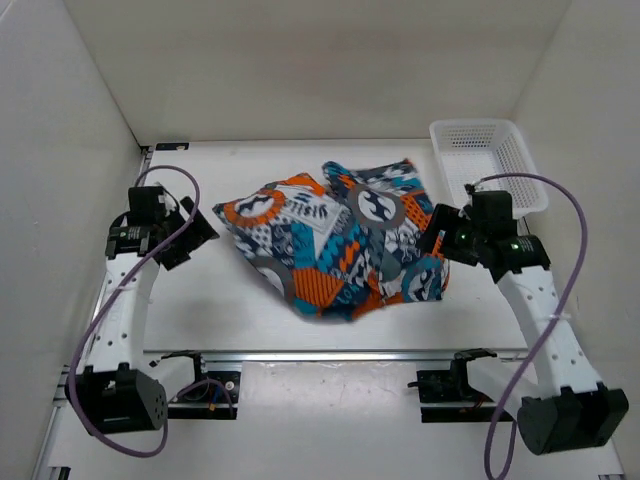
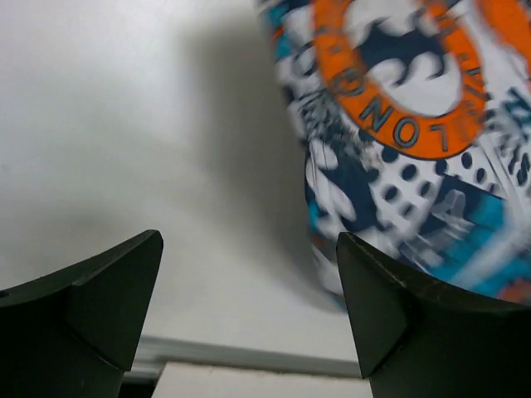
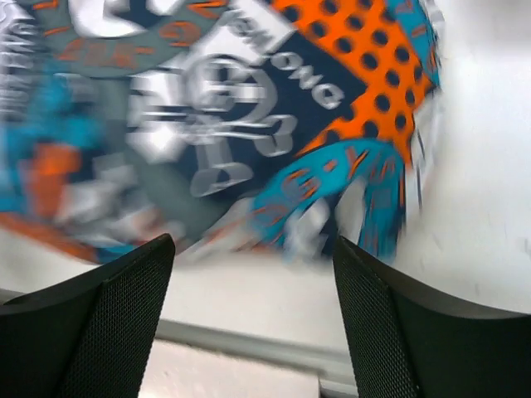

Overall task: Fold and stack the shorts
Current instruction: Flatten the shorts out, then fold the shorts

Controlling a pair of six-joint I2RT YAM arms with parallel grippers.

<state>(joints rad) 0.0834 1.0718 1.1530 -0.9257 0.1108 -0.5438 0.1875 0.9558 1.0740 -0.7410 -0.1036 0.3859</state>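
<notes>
The shorts (image 1: 335,235), printed in orange, teal, grey, white and black, are dropping, spread out, onto the middle of the table. My left gripper (image 1: 203,228) hovers just off their left edge, its jaws wide apart and empty; its wrist view shows the shorts (image 2: 398,141) ahead to the right of the open gripper (image 2: 249,282). My right gripper (image 1: 437,232) sits at the shorts' right edge, also open with nothing held. Blurred cloth of the shorts (image 3: 216,124) fills the right wrist view beyond that gripper (image 3: 253,274).
A white mesh basket (image 1: 488,160) stands at the back right of the table. White walls (image 1: 60,130) close in the left, right and back. A metal rail (image 1: 330,355) runs along the near edge between the arm bases.
</notes>
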